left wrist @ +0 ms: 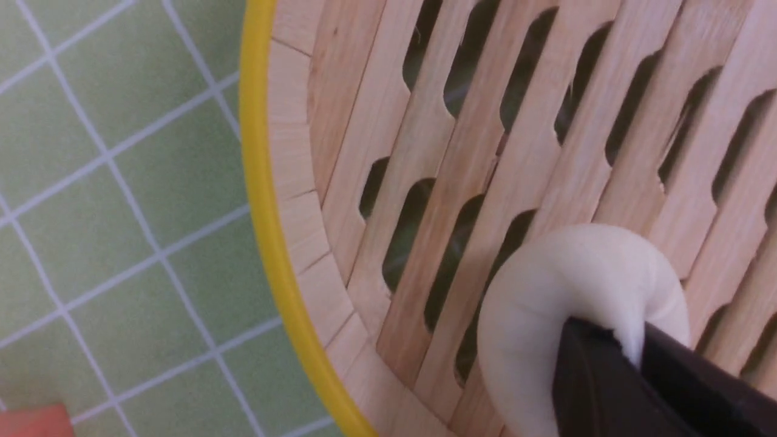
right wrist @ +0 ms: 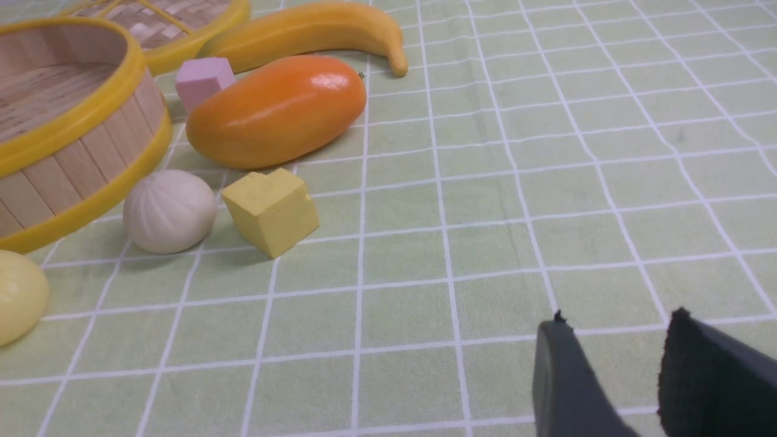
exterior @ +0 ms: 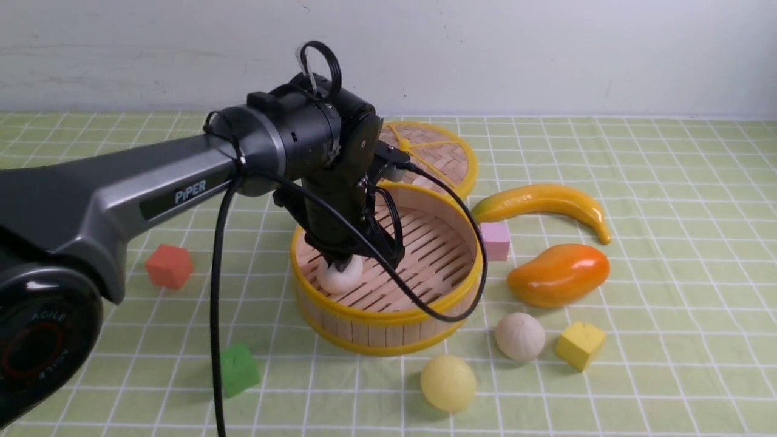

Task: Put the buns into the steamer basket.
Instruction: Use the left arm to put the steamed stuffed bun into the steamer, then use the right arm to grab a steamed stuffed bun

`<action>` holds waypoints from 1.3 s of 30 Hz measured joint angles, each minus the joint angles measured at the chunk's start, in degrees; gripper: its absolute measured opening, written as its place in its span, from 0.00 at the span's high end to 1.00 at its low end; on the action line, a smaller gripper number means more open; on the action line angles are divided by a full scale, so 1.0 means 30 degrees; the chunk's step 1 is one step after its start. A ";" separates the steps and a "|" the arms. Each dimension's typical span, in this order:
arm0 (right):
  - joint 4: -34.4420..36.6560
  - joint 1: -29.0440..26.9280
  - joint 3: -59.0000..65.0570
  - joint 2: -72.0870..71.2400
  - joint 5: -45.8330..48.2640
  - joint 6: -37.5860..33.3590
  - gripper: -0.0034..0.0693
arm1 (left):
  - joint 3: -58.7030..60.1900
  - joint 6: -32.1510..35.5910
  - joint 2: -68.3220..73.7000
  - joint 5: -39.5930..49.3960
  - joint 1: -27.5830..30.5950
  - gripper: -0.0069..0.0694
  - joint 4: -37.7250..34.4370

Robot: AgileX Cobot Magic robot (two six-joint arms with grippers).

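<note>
One white bun [exterior: 340, 276] rests on the steamer basket [exterior: 364, 334] floor by its rim, the left jaws clenched on its top, probably ready to release. A ridged bun [exterior: 520, 336] and a yellow bun [exterior: 448, 382] wait on the table [exterior: 668, 303]; the right jaws stand parted, empty.

Checked cloth [exterior: 668, 243] bearing steamer basket [exterior: 388, 331], two buns [exterior: 520, 336], mango [exterior: 558, 274], cubes [exterior: 169, 265]

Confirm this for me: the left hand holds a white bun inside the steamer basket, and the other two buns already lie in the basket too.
Wrong on one point. The left hand does hold the white bun inside the steamer basket, but the pleated bun and the yellow bun lie outside it on the checked cloth, as the front view shows.
</note>
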 joint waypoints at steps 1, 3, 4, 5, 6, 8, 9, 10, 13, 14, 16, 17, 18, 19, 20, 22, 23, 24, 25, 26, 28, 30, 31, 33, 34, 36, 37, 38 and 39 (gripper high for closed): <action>0.0000 0.0000 0.0000 0.0000 0.0000 0.0000 0.62 | -0.0020 -0.0225 0.0000 -0.0110 0.0000 0.88 0.0022; 0.0000 0.0000 0.0000 0.0000 0.0000 0.0000 0.62 | -0.0061 -0.1000 0.0000 -0.0291 0.0000 0.83 0.0041; 0.0000 0.0000 0.0000 0.0000 0.0000 0.0000 0.62 | -0.0061 -0.1366 0.0000 -0.0313 0.0000 0.81 0.0041; 0.0000 0.0000 0.0000 0.0000 0.0000 0.0000 0.62 | -0.0061 -0.1827 0.0007 -0.0313 0.0000 0.76 0.0041; 0.0000 0.0000 0.0000 0.0000 0.0000 0.0000 0.62 | -0.0061 -0.2223 0.0007 -0.0313 0.0000 0.71 0.0041; 0.0000 0.0000 0.0000 0.0000 0.0000 0.0000 0.62 | -0.0061 -0.2712 0.0007 -0.0160 0.0000 0.59 0.0041; 0.0000 0.0000 0.0000 0.0000 0.0000 0.0000 0.62 | -0.0061 -0.2712 0.0007 -0.0160 0.0000 0.58 0.0041; 0.0000 0.0000 0.0000 0.0000 0.0000 0.0000 0.62 | -0.0061 -0.2869 0.0007 0.0106 0.0000 0.47 0.0041; 0.0000 0.0000 0.0000 0.0000 0.0000 0.0000 0.62 | -0.0083 -0.2905 -0.0023 0.0721 0.0000 0.33 0.0041; 0.0000 0.0000 0.0000 0.0000 0.0000 0.0000 0.62 | -0.0083 -0.2920 -0.0155 0.1278 0.0000 0.27 -0.0028; 0.0000 0.0000 0.0000 0.0000 0.0000 0.0000 0.62 | -0.0083 -0.2969 -0.0593 0.1976 0.0000 0.21 -0.0253; 0.0000 0.0000 0.0000 0.0000 0.0000 0.0000 0.62 | -0.0083 -0.2987 -0.0997 0.2330 0.0000 0.20 -0.0436; 0.0000 0.0000 0.0000 0.0000 0.0000 0.0000 0.62 | -0.0083 -0.3032 -0.1511 0.2561 0.0000 0.19 -0.0605; 0.0000 0.0000 0.0000 0.0000 0.0000 0.0000 0.62 | -0.0083 -0.3051 -0.2234 0.2907 0.0000 0.19 -0.0841; 0.0000 0.0000 0.0000 0.0000 0.0000 0.0000 0.62 | -0.0083 -0.3051 -0.2369 0.2948 0.0000 0.19 -0.0888; 0.0000 0.0000 0.0000 0.0000 0.0000 0.0000 0.62 | -0.0083 -0.3065 -0.4316 0.3427 0.0000 0.22 -0.1611; 0.0000 0.0000 0.0000 0.0000 0.0000 0.0000 0.62 | -0.0083 -0.3065 -0.4456 0.3458 0.0000 0.23 -0.1669; 0.0000 0.0000 0.0000 0.0000 0.0000 0.0000 0.62 | -0.0083 -0.3065 -0.5398 0.3689 0.0000 0.26 -0.2102; 0.0000 0.0000 0.0000 0.0000 0.0000 0.0000 0.62 | -0.0083 -0.3065 -0.5654 0.3762 0.0000 0.28 -0.2214; 0.0000 0.0000 0.0000 0.0000 0.0000 0.0000 0.62 | -0.0083 -0.3024 -0.6748 0.4238 0.0000 0.35 -0.2563; 0.0000 0.0000 0.0000 0.0000 0.0000 0.0000 0.62 | 0.0049 -0.2818 -0.7798 0.4746 0.0000 0.46 -0.2729; 0.0000 0.0000 0.0000 0.0000 0.0000 0.0000 0.62 | 0.0528 -0.2728 -0.8923 0.5062 0.0000 0.59 -0.2797; 0.0000 0.0000 0.0000 0.0000 0.0000 0.0000 0.62 | 0.0929 -0.2727 -0.9601 0.5143 0.0000 0.67 -0.2813; 0.0000 0.0000 0.0000 0.0000 0.0000 0.0000 0.62 | 0.2010 -0.2667 -1.1043 0.5143 0.0000 0.83 -0.2796; 0.0000 0.0000 0.0000 0.0000 0.0000 0.0000 0.62 | 0.2137 -0.2669 -1.1197 0.5143 0.0000 0.84 -0.2796; 0.0000 0.0000 0.0000 0.0000 0.0000 0.0000 0.62 | 0.3894 -0.2749 -1.3101 0.5143 0.0000 0.93 -0.2796; 0.0000 0.0000 0.0000 0.0000 0.0000 0.0000 0.62 | 0.4744 -0.2897 -1.3924 0.5143 0.0000 0.93 -0.2796; 0.0000 0.0000 0.0000 0.0000 0.0000 0.0000 0.62 | 0.5473 -0.3062 -1.4614 0.5126 0.0000 0.93 -0.2796; 0.0000 0.0000 0.0000 0.0000 0.0000 0.0000 0.62 | 0.6236 -0.3245 -1.5476 0.5042 0.0000 0.93 -0.2796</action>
